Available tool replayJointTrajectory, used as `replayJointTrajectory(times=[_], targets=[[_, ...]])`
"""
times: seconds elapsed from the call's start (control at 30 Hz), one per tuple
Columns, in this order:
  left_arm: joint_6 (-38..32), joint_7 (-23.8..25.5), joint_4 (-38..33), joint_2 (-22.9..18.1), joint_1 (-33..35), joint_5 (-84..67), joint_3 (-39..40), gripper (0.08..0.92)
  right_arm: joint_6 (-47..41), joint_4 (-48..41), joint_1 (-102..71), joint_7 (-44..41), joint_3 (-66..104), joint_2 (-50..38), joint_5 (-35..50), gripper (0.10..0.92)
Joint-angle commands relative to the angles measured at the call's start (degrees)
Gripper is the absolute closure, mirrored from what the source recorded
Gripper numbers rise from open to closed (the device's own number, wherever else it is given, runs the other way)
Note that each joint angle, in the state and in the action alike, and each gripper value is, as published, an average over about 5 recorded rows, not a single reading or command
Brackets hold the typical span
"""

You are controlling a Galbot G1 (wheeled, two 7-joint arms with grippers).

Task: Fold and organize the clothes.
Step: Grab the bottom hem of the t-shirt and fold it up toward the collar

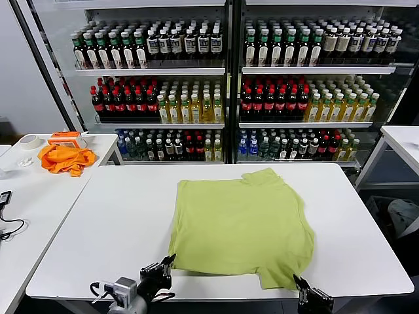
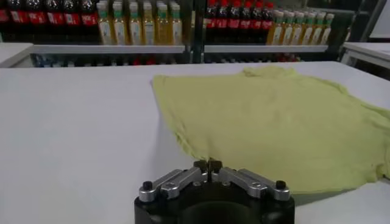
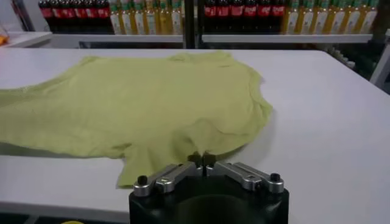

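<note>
The lime-green T-shirt [image 1: 241, 226] is spread on the white table [image 1: 118, 229], its front edge held up by both grippers, collar at the right side, one sleeve at the front right; no printed graphic shows. My left gripper [image 1: 166, 264] is low at the table's front edge, by the shirt's front left corner, fingers shut; in the left wrist view its tips [image 2: 208, 164] pinch that corner. My right gripper [image 1: 302, 286] is at the front edge beside the front right sleeve, shut; in the right wrist view its tips [image 3: 202, 159] meet at the sleeve's edge [image 3: 152, 103]. Both pairs of jaws pinch the cloth.
A second white table [image 1: 26, 196] stands to the left with an orange cloth [image 1: 64, 158], a tape roll [image 1: 29, 141] and a cable. Drink shelves [image 1: 229, 85] fill the back. Another table corner [image 1: 402, 140] is at the right.
</note>
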Motion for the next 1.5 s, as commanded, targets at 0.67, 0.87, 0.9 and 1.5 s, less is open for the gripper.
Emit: replayJointTrajectory(times=[0.67,0.87,0.9,1.5], targets=[[-7.48,4.19,25.20,-2.08,-27.93,-11.18,4.35,0.917,-11.22,-14.79,32.68,6.31,-5.71,0.47,13.07,0.919],[-6.56,4.24,28.45,-2.56,-30.04,-10.93,5.32,0.917,-12.16,-17.91,35.54,6.67,-6.50,1.41,12.20,0.919],[-6.29,4.25,28.63,-2.57,-30.00,-10.77,5.52,0.917,-12.27,-18.33,35.69,6.71,-6.56,1.57,12.04,0.919],[-6.70,5.92,32.29,-2.92,-32.30,-8.44,7.31,0.917,-12.11,-24.38,38.90,6.35,-7.91,3.46,11.78,0.919]])
